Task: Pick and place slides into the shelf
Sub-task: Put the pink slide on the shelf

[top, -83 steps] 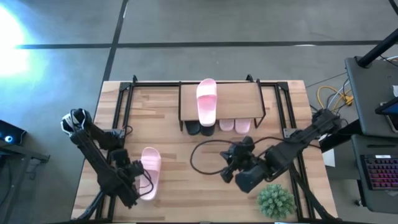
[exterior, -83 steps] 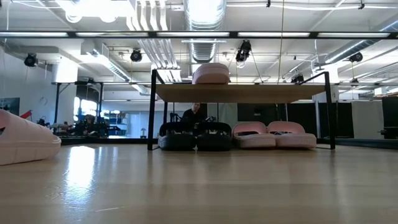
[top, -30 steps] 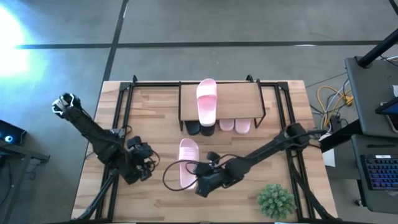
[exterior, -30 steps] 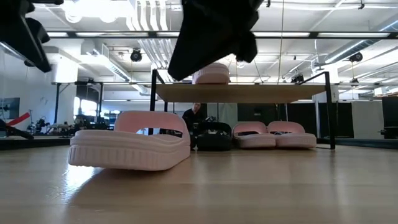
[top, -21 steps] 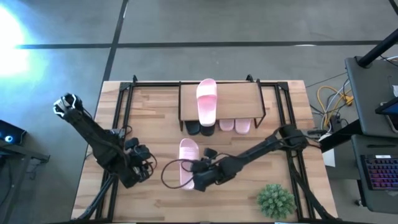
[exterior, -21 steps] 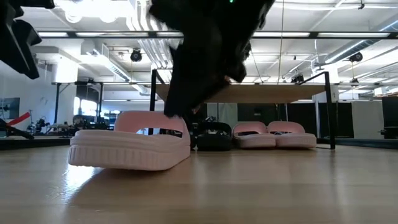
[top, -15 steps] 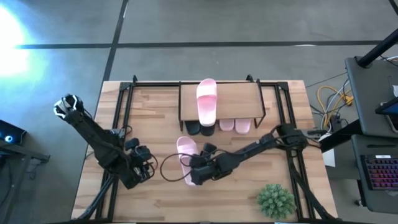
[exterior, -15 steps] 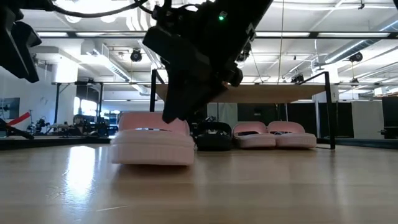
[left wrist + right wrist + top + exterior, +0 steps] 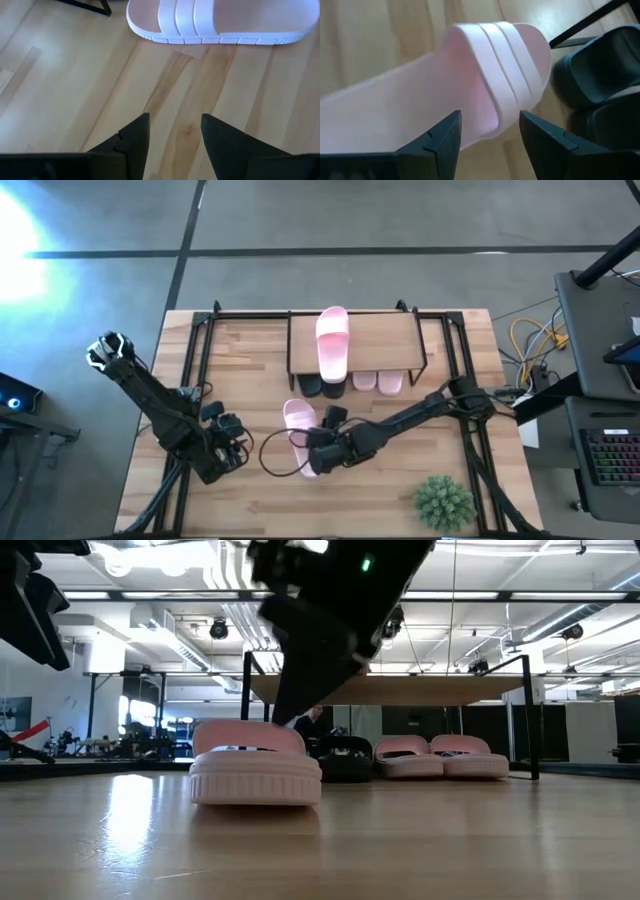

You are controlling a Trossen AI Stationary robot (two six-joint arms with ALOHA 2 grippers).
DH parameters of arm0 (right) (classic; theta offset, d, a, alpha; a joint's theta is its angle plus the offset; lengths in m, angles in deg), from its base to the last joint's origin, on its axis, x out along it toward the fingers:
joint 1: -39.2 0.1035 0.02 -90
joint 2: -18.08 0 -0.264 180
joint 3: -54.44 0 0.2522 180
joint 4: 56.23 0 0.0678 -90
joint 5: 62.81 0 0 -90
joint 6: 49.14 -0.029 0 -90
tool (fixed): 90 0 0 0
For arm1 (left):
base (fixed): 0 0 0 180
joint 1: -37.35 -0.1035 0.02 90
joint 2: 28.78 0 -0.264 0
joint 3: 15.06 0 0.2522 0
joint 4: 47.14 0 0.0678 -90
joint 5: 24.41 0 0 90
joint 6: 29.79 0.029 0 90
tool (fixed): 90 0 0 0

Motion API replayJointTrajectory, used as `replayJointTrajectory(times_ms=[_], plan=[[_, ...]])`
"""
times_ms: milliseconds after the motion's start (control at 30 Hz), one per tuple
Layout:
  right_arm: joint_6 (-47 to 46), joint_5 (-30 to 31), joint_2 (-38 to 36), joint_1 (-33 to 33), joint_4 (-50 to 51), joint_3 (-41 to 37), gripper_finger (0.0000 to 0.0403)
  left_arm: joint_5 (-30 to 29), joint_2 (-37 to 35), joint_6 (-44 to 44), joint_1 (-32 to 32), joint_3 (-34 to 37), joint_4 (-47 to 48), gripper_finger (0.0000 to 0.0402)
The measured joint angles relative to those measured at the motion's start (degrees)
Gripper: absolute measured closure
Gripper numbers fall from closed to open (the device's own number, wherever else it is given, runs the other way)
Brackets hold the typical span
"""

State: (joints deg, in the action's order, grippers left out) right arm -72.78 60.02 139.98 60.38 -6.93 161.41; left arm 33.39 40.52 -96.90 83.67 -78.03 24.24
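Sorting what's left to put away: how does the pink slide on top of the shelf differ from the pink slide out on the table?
The slide on the shelf rests on the top board, untouched; the slide on the table lies on the tabletop with the right hand at it. The shelf one lies straight across the board, the table one slightly angled. The shelf one is placed; the table one is not. Both are light pink with one wide strap.
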Motion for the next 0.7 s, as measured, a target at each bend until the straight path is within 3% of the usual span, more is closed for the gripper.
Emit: replayJointTrajectory(times_ms=[267, 500, 700], plan=[[9.45, -0.09, 2.65, -2.84, -2.92, -0.13, 0.0211, -0.18, -0.02, -0.02, 0.0, -0.02, 0.0, 0.0238], [15.96, 3.58, 3.45, -5.49, -7.32, -0.24, 0.0216, -0.31, -0.07, -0.04, 0.0, -0.02, -0.06, 0.0238], [14.82, 0.91, 3.53, -7.46, -7.04, -0.24, 0.0299, -0.29, -0.07, -0.04, -0.09, -0.02, -0.06, 0.0238]])
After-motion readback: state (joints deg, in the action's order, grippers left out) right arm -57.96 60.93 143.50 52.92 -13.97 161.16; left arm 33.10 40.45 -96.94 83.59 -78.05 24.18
